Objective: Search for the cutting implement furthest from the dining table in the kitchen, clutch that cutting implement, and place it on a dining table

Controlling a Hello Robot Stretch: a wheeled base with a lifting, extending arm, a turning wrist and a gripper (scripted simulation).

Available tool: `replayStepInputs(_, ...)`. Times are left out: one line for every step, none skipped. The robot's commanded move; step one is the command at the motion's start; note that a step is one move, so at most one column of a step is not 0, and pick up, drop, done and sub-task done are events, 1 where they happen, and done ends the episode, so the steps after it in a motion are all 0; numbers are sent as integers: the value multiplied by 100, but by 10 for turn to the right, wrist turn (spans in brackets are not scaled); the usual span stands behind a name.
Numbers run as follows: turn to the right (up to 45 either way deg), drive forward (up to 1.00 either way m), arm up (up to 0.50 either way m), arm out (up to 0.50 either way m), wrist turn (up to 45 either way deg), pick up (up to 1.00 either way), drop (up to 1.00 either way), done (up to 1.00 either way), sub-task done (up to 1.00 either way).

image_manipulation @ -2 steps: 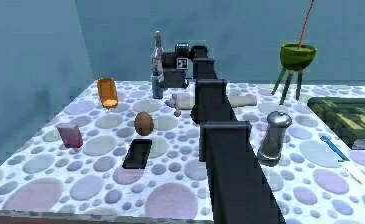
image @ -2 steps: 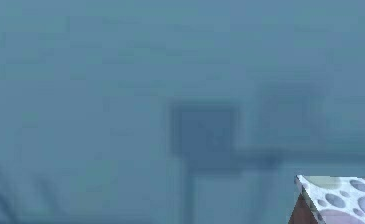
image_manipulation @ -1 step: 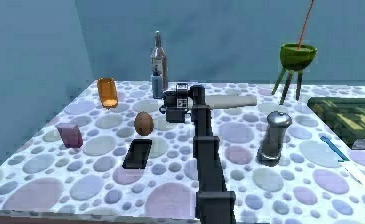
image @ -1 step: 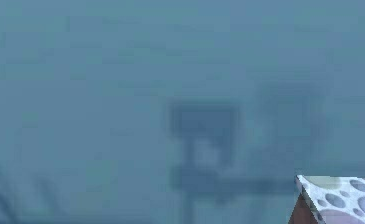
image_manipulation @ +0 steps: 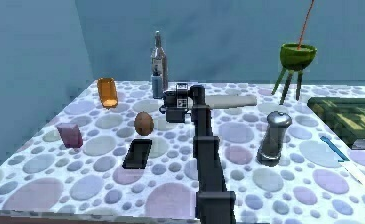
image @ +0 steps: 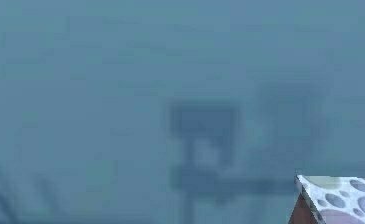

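In the arm side view a table [image_manipulation: 50,185] with a dotted purple and white cloth spreads across the picture. The dark arm rises from the bottom edge to its white marker squares near the table's back. My gripper [image_manipulation: 166,102] sits just left of them, at the foot of a tall bottle [image_manipulation: 158,62]. I cannot tell whether it holds anything. A pale long object [image_manipulation: 230,100] lies on the cloth just right of the arm's end. A thin blue stick-like thing [image_manipulation: 333,148] lies near the right edge.
On the cloth stand an orange cup [image_manipulation: 108,92], a brown egg [image_manipulation: 144,122], a purple cup [image_manipulation: 70,135], a flat dark phone [image_manipulation: 138,152] and a metal shaker [image_manipulation: 275,135]. A green bowl on legs [image_manipulation: 298,55] and a green patterned slab [image_manipulation: 345,112] are at the right. A table corner [image: 335,198] shows in the forward view before a blue wall.
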Motion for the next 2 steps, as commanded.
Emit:
replayStepInputs(0, 0, 10, 0, 0, 0, 0, 0, 0)
replayStepInputs(0, 0, 2, 0, 0, 0, 0, 0, 0)
